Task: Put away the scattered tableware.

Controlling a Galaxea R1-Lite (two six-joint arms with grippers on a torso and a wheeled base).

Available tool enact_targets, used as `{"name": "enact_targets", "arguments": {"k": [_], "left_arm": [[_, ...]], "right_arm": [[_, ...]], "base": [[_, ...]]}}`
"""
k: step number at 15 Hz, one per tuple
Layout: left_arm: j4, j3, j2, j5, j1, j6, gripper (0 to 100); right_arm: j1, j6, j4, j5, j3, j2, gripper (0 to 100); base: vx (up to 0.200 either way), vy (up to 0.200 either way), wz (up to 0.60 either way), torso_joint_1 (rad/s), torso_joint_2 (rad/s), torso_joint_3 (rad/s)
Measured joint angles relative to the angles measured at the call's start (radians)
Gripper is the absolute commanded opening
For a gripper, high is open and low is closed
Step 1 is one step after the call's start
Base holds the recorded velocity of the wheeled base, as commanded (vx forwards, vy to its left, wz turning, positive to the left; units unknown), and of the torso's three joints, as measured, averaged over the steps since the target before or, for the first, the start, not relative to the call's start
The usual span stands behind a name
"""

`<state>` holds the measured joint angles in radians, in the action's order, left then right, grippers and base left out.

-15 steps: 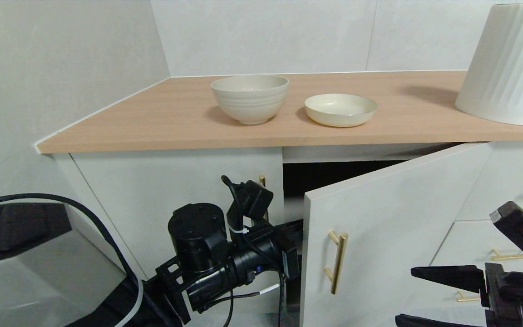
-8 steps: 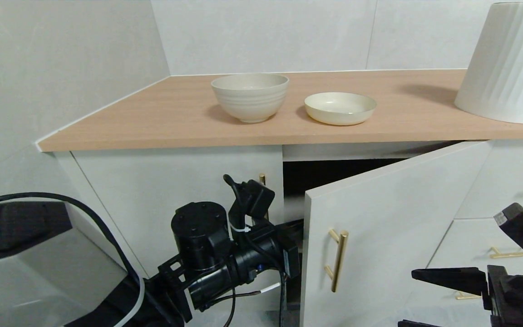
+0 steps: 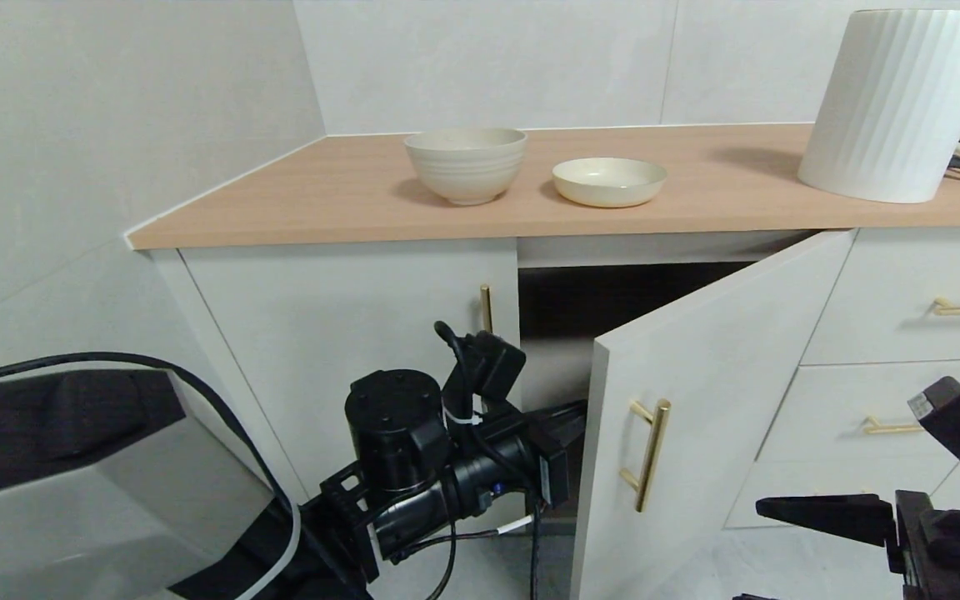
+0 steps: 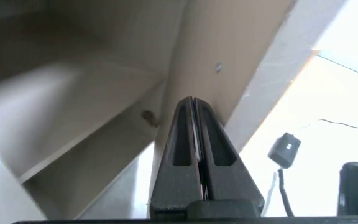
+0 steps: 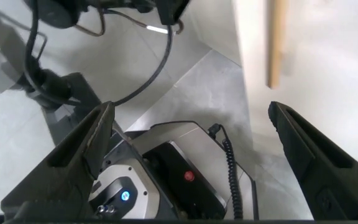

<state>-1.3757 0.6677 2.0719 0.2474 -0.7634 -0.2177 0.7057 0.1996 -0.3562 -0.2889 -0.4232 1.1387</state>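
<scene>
1. Wood-look counter (image 3: 322, 200) holds both pieces of tableware: a ribbed cream bowl (image 3: 465, 164) and, just beside it, a shallow cream dish (image 3: 609, 181). Neither is gripped or stowed.
2. Progress, my read: only the access step is under way. The door (image 3: 697, 375) below the counter stands partly open, swung outward, and the cabinet (image 3: 613, 292) behind it is a dark gap in the head view.
3. Left to do: finish opening the door if more clearance is needed, then pick the bowl and the dish off the counter and place them inside. That is essentially the whole put-away.
4. Left gripper (image 4: 193, 106): fingers pressed together, nothing between them. It sits low below the counter, in the gap at the door's free edge. Can't tell whether it touches the door.
5. Right gripper (image 5: 188, 118): fingers wide apart, holding nothing. It is low, well below the counter, out in front of the door's gold handle (image 3: 649, 454) and not on it.
6. Containers:
   - Dish: nothing visible in it.
   - Bowl: inside mostly hidden by its rim, so contents can't be told.
   - Cabinet: the left wrist view shows a pale shelf (image 4: 61, 112) inside; what else it holds can't be told.
   - Tall white ribbed vessel (image 3: 897, 108), farther along the counter past the dish: inside not visible, contents unknown.
7. Drawers (image 3: 930, 300) below the counter beside the door are all shut.
</scene>
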Motion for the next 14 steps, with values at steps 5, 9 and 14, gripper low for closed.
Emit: {"name": "enact_targets", "arguments": {"k": [5, 9, 14], "left_arm": [[0.187, 0.118, -0.006, -0.005, -0.001, 0.0, 0], [0.319, 0.238, -0.01, -0.009, -0.009, 0.0, 0], [0.326, 0.275, -0.002, -0.008, -0.022, 0.0, 0]], "right_arm": [[0.0, 0.0, -0.001, 0.001, 0.0, -0.01, 100], [0.001, 0.0, -0.001, 0.001, 0.0, -0.024, 100], [0.001, -0.003, -0.001, 0.001, 0.0, -0.037, 100]], "base": [[0.0, 0.0, 0.0, 0.0, 0.0, 0.0], [-0.15, 0.0, 0.0, 0.004, 0.0, 0.005], [-0.08, 0.0, 0.0, 0.005, 0.0, -0.004]]}}
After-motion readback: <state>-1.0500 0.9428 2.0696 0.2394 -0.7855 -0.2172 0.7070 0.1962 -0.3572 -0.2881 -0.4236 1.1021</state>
